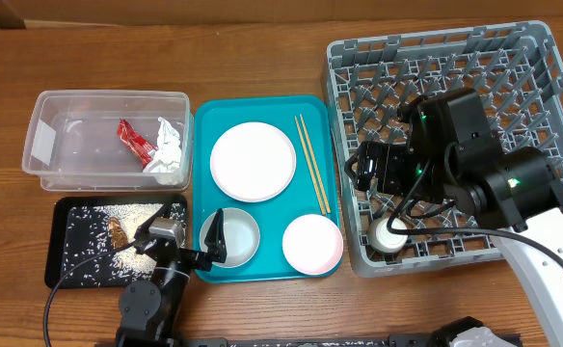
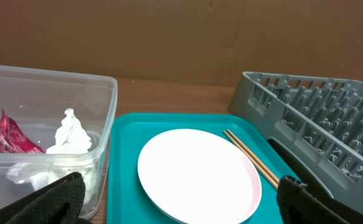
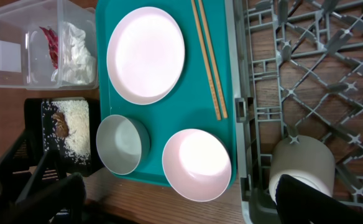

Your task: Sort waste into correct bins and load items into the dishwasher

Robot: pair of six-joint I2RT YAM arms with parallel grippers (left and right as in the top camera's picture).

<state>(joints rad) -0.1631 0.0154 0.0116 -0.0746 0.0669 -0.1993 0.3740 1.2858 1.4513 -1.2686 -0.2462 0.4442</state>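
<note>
Cup (image 1: 389, 237): pale, sits in the near-left corner of the dishwasher rack (image 1: 542, 58), nothing gripping it (upright or inverted: cannot tell). Right gripper (image 1: 378, 173) above it, fingers spread wide, empty. Left gripper (image 1: 212, 246) over the grey bowl (image 1: 243, 236) on the teal tray (image 1: 204, 125), likewise wide apart, empty. Step in hand, as judged: loading dishes. Outstanding on the tray: white plate (image 1: 253, 162), pink bowl (image 1: 312, 243), chopsticks (image 1: 312, 164), grey bowl. Next move calls for pinching a rim, then lifting clear of the rack wall.

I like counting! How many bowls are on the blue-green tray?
2. A grey bowl at the tray's bottom-left in the overhead view, a white bowl at its bottom-right. None look hidden.
</note>
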